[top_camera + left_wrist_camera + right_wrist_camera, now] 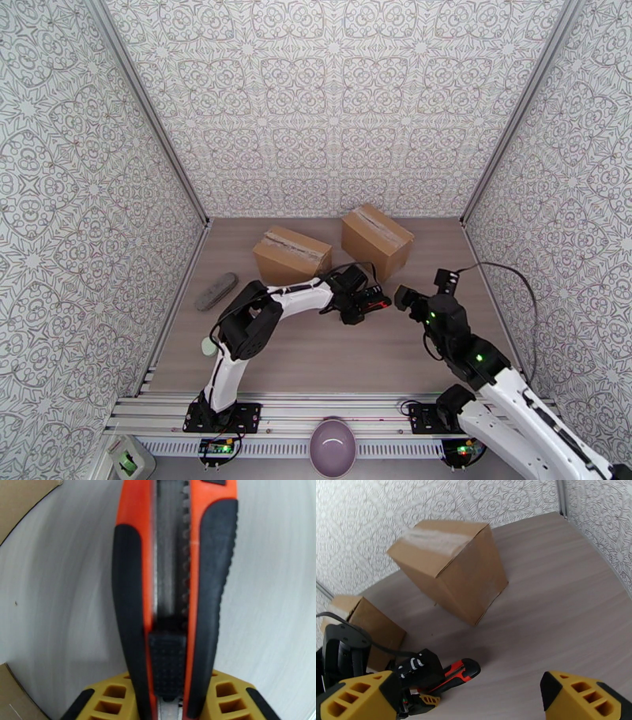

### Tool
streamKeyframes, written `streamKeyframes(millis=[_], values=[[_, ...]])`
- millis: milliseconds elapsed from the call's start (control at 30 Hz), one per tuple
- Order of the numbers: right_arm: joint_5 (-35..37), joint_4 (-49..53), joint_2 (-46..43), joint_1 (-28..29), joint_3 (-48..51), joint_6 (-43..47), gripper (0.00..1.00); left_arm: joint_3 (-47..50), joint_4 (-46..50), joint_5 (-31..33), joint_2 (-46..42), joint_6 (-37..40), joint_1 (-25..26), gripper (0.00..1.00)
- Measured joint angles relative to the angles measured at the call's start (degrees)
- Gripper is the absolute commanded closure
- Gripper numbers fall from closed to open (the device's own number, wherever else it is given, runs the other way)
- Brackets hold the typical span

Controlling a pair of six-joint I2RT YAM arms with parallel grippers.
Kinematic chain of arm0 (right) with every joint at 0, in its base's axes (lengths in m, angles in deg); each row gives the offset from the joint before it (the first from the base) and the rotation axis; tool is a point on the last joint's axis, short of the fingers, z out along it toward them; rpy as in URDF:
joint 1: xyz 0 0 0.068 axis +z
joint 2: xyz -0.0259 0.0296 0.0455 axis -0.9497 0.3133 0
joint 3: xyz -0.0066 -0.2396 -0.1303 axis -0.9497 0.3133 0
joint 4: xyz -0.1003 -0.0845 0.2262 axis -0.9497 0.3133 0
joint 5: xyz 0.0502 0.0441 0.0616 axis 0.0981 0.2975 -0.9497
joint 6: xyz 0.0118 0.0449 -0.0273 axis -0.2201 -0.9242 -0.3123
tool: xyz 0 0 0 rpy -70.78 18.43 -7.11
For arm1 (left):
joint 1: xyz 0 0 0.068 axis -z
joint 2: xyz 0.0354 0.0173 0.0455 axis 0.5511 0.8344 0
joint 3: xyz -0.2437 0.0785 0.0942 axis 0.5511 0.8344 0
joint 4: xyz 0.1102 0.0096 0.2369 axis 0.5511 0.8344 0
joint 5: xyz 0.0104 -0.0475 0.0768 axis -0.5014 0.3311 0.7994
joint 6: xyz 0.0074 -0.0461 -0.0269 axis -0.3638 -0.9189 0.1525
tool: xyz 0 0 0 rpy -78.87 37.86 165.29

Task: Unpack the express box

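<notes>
Right wrist shows box [450, 570] beyond right gripper [469, 699] (spread)

Grey ornamental patterned walls [332, 103] on three sides, pale wood-grain tabletop [340, 363], metal corner posts [150, 118], even light

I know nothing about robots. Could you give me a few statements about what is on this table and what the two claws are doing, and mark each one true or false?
1. The left gripper grips an orange and black utility knife. True.
2. Both cardboard boxes are cut open. False: the left box and the right box are closed, with tape along their tops.
3. The right gripper is open and holds nothing. True.
4. The purple bowl sits between the two boxes. False: it sits at the near edge, between the arm bases.
5. The grey object lies left of the boxes. True.
</notes>
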Motion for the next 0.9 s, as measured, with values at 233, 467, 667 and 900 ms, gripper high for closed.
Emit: streamKeyframes(millis=[233,467,667,900], values=[[-1.18,-0.94,7.23,-0.04,-6.54,5.14,0.01,0.74,0.20,0.61,-0.70,-2.56,0.79,0.31],[-8.72,-3.04,19.39,-3.21,-19.58,13.68,0.03,5.79,0.39,2.56,-10.43,-5.27,-0.28,0.29],[-19.93,-0.76,43.52,-4.37,-46.10,21.79,0.04,6.51,1.40,4.55,-25.38,-13.25,-7.23,0.28],[-28.83,8.98,72.94,-2.23,-77.00,29.88,0.02,9.03,5.09,7.74,-35.71,-29.31,-20.63,0.24]])
